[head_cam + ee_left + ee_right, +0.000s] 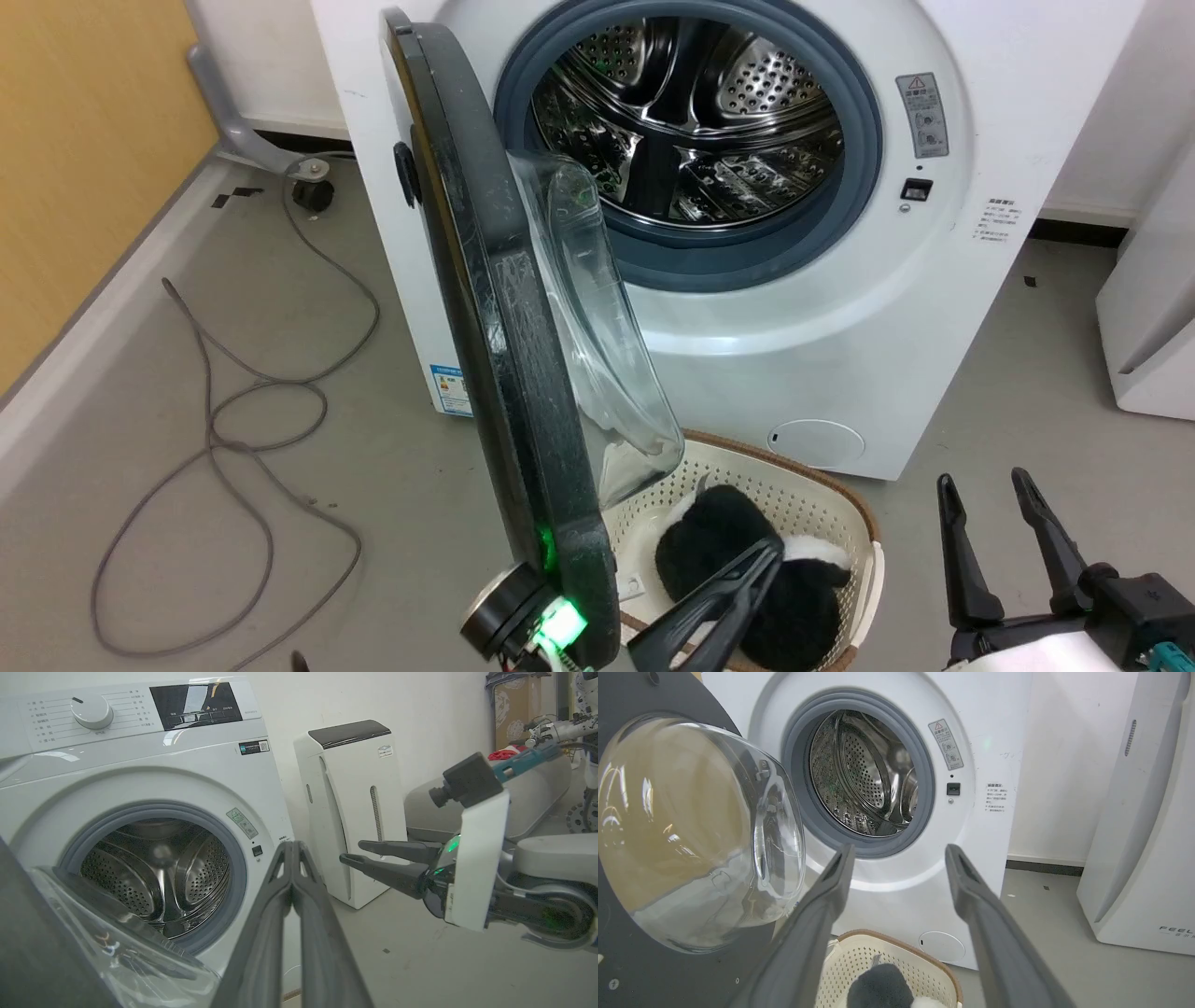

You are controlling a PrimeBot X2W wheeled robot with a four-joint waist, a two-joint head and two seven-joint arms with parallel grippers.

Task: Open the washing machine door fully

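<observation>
At 12 o'clock in the head view stands the washing machine (840,327), its steel drum bare. A grey warning sticker (922,114) with a triangle sits at 2 o'clock of the drum opening, its print too small to read. A blue label (451,387) low on the front at 8 o'clock, partly behind the door, is also unreadable. In the right wrist view a white appliance (1148,835) at 3 o'clock bears the letters "FEEL" at the frame edge. In the left wrist view the panel carries a dial (91,711) and a dark display (196,702), with blurred writing.

The washing machine door (504,308) is swung out from the machine's left side, edge-on to the head camera from 11 o'clock to 6 o'clock, its glass bowl bulging toward 3 o'clock.

The left end effector (770,553) reaches in from 6 o'clock on the glass side of the door. Its 2 fingers are pressed together with nothing between them and point toward 2 o'clock, crossing a cream basket (822,499) that holds a black fluffy item (719,541). Its wrist sits just beside the door's lower rim; whether they touch I cannot tell. The right end effector (982,481) rises at 5 o'clock, fingers spread wide and empty, pointing to 12 o'clock, well apart from the door.
</observation>
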